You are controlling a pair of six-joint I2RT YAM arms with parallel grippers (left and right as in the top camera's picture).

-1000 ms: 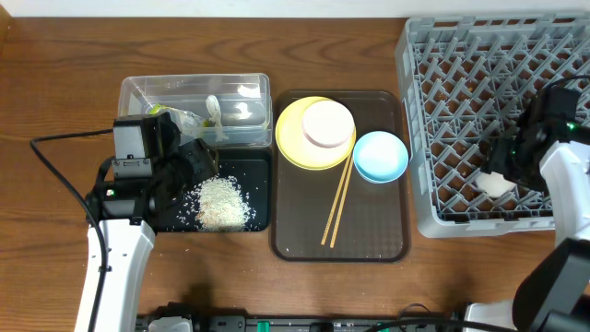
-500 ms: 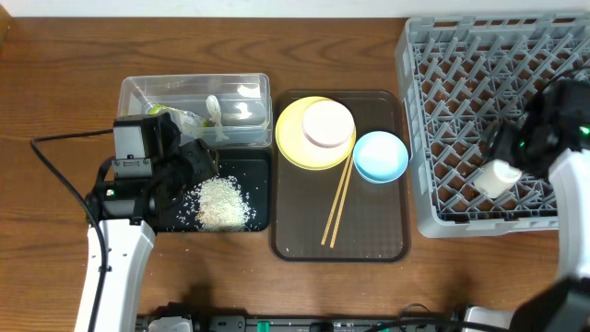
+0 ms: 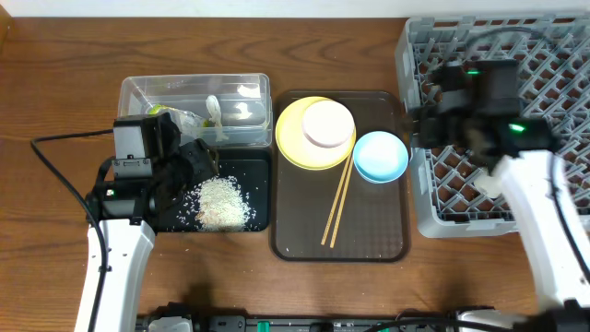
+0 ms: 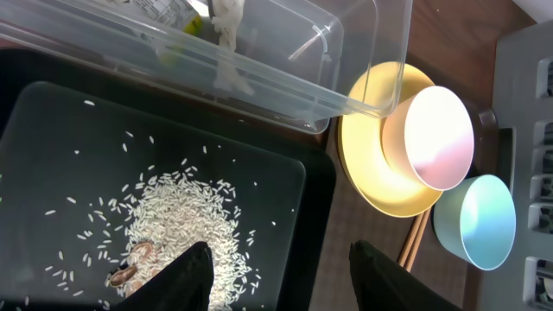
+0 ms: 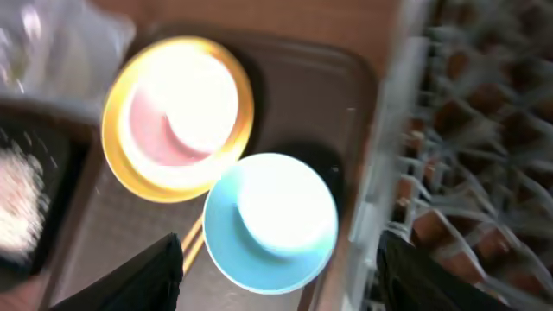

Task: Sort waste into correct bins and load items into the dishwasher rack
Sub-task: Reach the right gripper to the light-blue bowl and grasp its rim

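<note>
**Blue bowl next, and little room around it**

My right gripper (image 3: 417,125) hangs right of centre in the overhead view, over the left wall of the dishwasher rack (image 3: 433,218). Its jaws are spread and empty. In the blurred right wrist view the blue bowl (image 5: 270,220) sits directly below and between the fingers, so I take that bowl to be my next pickup.

The bowl lies at the right edge of the brown tray (image 3: 369,235), close to the rack wall. The chopsticks (image 3: 336,205) run just beside the bowl's left rim, and the yellow plate (image 3: 291,148) is near it at upper left. If I come down off-centre, one finger could land on the chopsticks or shove the bowl against the plate. The pink-sided white bowl (image 3: 328,124) sits loose on that plate and could slide. A pinch on the smooth rim may slip, and a low lift could clip the rack wall. A white cup (image 3: 488,182) appears to lie in the rack, partly hidden by my arm, so I must not set the bowl on top of it.

My left gripper (image 4: 281,269) is also open and holds nothing. It hovers well above the black tray (image 4: 285,173), beside the rice, at lower left of the overhead view. A careless low sweep there would scatter grains onto the table. The wrapper (image 3: 172,118) and white scrap (image 3: 212,109) are in the clear tub (image 3: 129,90).
</note>
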